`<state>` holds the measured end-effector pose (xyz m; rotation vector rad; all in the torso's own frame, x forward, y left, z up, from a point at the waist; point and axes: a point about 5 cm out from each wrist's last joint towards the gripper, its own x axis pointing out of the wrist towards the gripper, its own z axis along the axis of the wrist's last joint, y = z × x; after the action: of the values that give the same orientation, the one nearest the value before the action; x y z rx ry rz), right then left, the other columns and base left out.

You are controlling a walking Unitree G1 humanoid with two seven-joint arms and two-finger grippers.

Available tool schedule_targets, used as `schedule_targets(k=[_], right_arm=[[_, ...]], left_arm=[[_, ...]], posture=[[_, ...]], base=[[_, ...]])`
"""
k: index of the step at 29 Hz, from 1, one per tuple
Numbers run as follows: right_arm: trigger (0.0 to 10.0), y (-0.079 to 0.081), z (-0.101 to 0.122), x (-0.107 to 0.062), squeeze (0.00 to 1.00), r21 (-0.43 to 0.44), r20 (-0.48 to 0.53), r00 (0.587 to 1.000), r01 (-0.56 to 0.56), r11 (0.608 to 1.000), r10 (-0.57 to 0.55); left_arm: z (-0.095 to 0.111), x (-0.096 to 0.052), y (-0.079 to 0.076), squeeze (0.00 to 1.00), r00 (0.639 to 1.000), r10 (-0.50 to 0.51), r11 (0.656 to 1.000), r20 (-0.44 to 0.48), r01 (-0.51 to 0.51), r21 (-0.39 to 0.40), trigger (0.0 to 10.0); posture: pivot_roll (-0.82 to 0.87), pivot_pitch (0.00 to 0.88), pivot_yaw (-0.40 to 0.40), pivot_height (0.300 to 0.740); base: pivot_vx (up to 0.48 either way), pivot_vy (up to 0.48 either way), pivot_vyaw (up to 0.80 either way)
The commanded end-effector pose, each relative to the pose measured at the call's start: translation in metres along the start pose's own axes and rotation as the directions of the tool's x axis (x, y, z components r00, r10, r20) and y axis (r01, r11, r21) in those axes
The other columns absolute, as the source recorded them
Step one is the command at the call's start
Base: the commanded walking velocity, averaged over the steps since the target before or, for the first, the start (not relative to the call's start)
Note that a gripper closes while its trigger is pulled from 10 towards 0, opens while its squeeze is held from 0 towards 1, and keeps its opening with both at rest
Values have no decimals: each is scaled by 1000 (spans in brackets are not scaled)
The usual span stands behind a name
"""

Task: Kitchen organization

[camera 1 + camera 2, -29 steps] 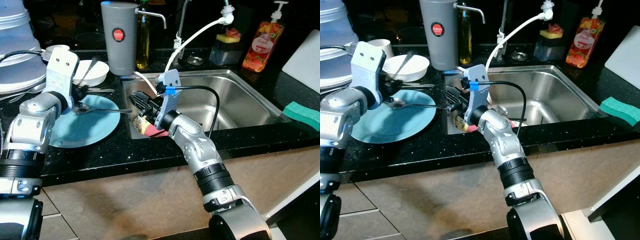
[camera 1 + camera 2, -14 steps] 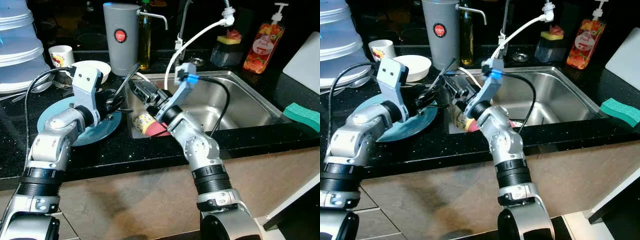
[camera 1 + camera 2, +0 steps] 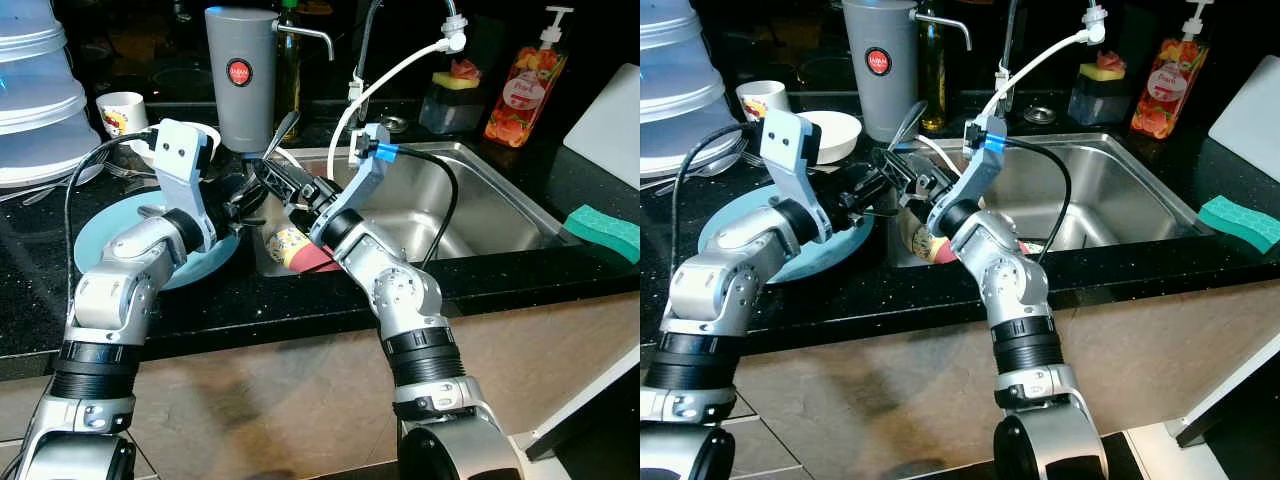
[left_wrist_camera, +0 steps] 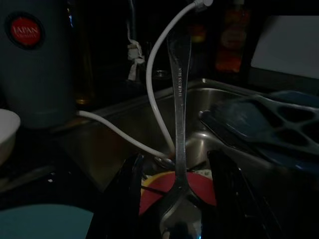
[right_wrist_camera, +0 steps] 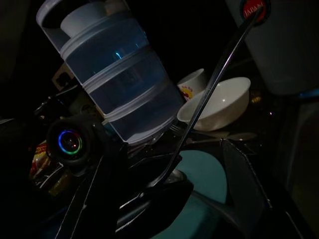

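Observation:
My left gripper point(image 3: 243, 198) is shut on the bowl end of a metal spoon point(image 3: 272, 148), held above the counter between the blue plate point(image 3: 105, 228) and the sink point(image 3: 480, 205). The spoon's handle point(image 4: 178, 114) slants up toward the grey thermos point(image 3: 240, 75). My right gripper point(image 3: 260, 170) reaches in from the sink side and is open, one finger on each side of the spoon handle point(image 5: 214, 84) without closing on it. A white bowl point(image 3: 835, 130) and a small mug point(image 3: 122, 108) stand behind the plate.
A red and yellow cup point(image 3: 290, 247) lies in the sink's near left corner. A white hose point(image 3: 400, 70) hangs from the tap. A soap bottle point(image 3: 520, 95) and green sponge point(image 3: 605, 225) are right of the sink. Stacked clear containers point(image 3: 30, 90) stand far left.
My left gripper held the spoon above the blue plate and carried it right toward the sink edge, tilting it upright. My right gripper rose from the sink corner to meet it.

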<state>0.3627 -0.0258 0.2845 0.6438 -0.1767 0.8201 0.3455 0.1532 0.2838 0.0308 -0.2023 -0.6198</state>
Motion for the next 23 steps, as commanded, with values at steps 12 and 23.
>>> schedule_targets(k=[12, 23], right_arm=[[10000, 12, 2, 5, 0, 156, 26, 999, -33, 987, 29], [0, 9, -5, 3, 0, 150, -33, 999, -2, 989, 7]], left_arm=[[-9, -2, -4, 0, 999, -7, 1000, -35, 7, -10, 0], [-8, -5, -24, 0, 987, -159, 986, -33, 158, -50, 0]], posture=[[69, 79, -28, 740], [67, 83, -31, 740]], base=[[0, 0, 0], [0, 0, 0]])
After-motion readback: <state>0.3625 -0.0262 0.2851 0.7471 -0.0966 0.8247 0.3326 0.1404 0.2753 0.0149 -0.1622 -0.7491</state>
